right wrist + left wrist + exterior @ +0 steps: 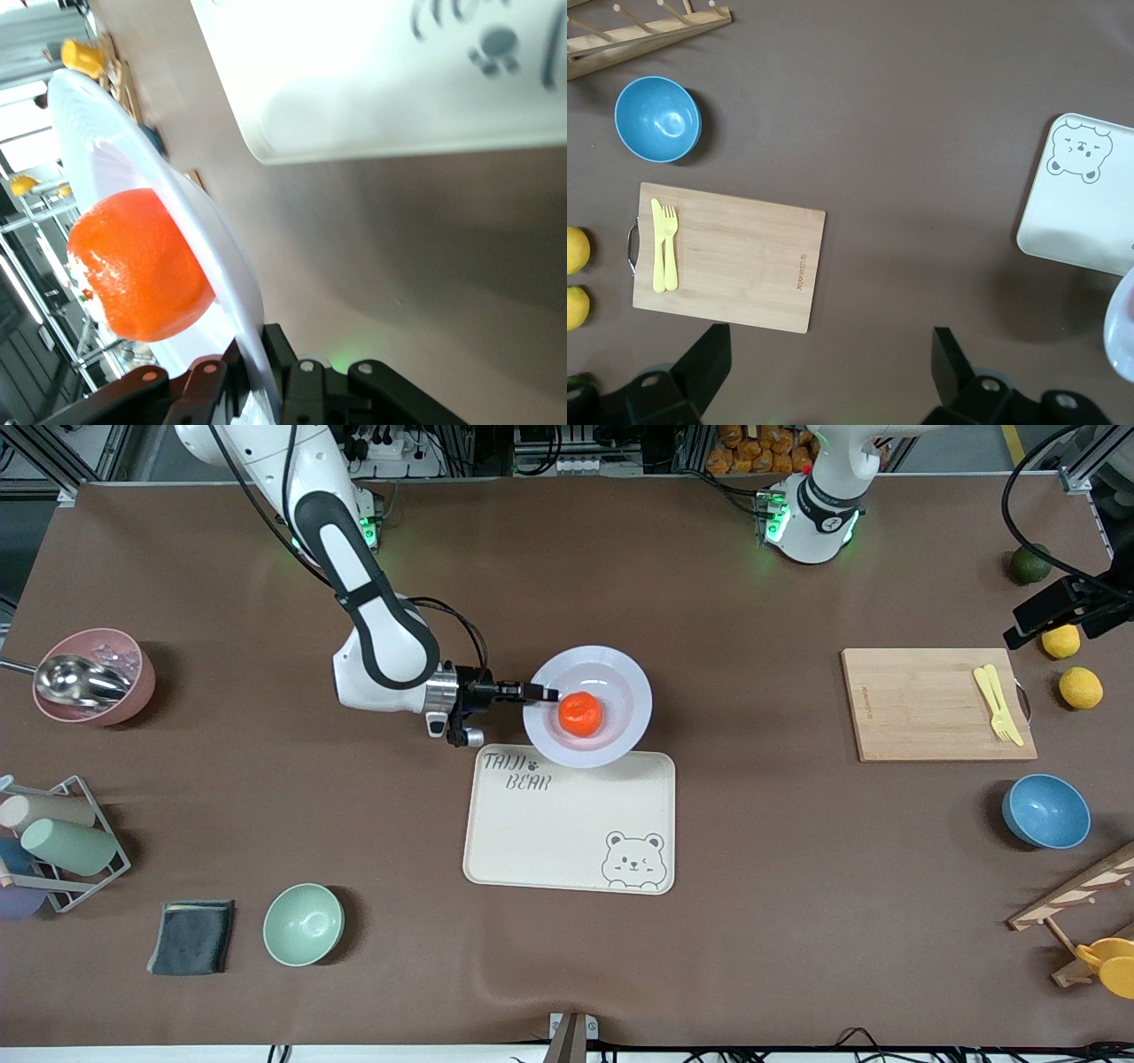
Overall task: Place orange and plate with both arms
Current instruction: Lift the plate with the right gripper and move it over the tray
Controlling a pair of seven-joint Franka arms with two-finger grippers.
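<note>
R gripper (551, 693): black two-finger pincer, clamped tight on the rim of the round pale lavender-white plastic plate (620, 682); grip sits at the plate's 9 o'clock edge in front view. R wrist view shows the rim (226, 266) nipped between the fingers (283, 372).
L gripper (828, 372): fingers wide apart, holding nothing, hanging over bare tabletop beside the pale wooden rectangular cutting board (921, 704); arm waits.
Plate: held roughly level, well off the table. Its 6 o'clock edge overlaps the top edge of the cream rectangular bear tray (567, 833).
Orange: small round bright orange-red fruit (580, 714) in the plate's well, approx 7 o'clock from centre, just beside the R fingertips. Slightly flattened; which way its stem points can't be made out.
Surface: brown table mat (753, 921).
Room: metal framing and cables along the top of front view.
Other: yellow plastic fork and knife (997, 702) on the board; blue bowl (1045, 810) nearer the front cam than the board; green bowl (303, 924) toward the R arm's end.
</note>
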